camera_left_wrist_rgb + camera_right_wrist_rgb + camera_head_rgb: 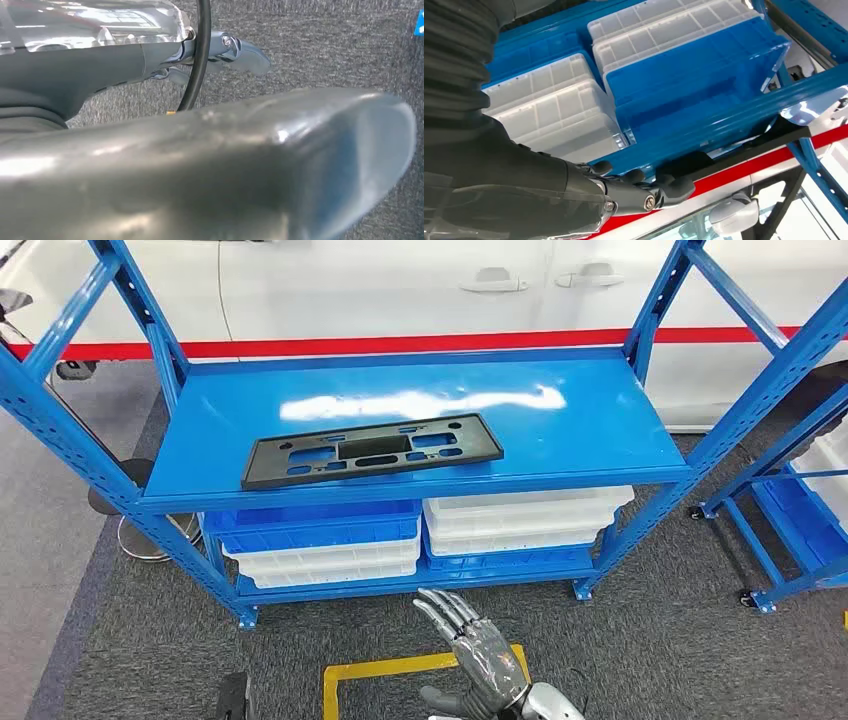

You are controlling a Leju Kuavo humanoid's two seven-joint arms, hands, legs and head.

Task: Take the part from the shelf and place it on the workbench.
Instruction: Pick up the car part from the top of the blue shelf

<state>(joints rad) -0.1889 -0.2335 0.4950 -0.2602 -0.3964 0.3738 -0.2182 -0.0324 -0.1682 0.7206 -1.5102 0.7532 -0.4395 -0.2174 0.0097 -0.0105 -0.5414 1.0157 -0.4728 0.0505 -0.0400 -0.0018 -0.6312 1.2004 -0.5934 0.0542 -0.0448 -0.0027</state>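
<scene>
A white car (400, 285) with a red stripe along its lower body stands behind everything, its side filling the back of the room. In front of it is a blue metal shelf (600, 410) with slanted perforated uprights at each corner. A second blue rack (790, 490) on castors stands just to the right, with a strip of grey carpet (660, 640) between the two.

The upper deck of the shelf is a wide, glossy blue board. The part (372, 450), a flat black rectangular frame with cut-out slots, lies on it, nearer the front edge than the back. Its long axis runs left to right along the deck, tilted a little so the right end sits further back than the left. Bare blue deck lies open behind it and at both ends, and its front long edge is close to the shelf's front lip.

Under the deck, stacked bins sit on the lower level: a blue bin (310, 520) over white ones on the left, white bins (525, 515) on the right.

On the carpet near the robot is a yellow taped outline (400, 670).

The right hand (472, 655) rises low in front of the shelf, below the deck, its fingers (445, 610) stretched apart and holding nothing. The left hand (235, 50) hangs over the carpet; I cannot tell how its fingers lie.
</scene>
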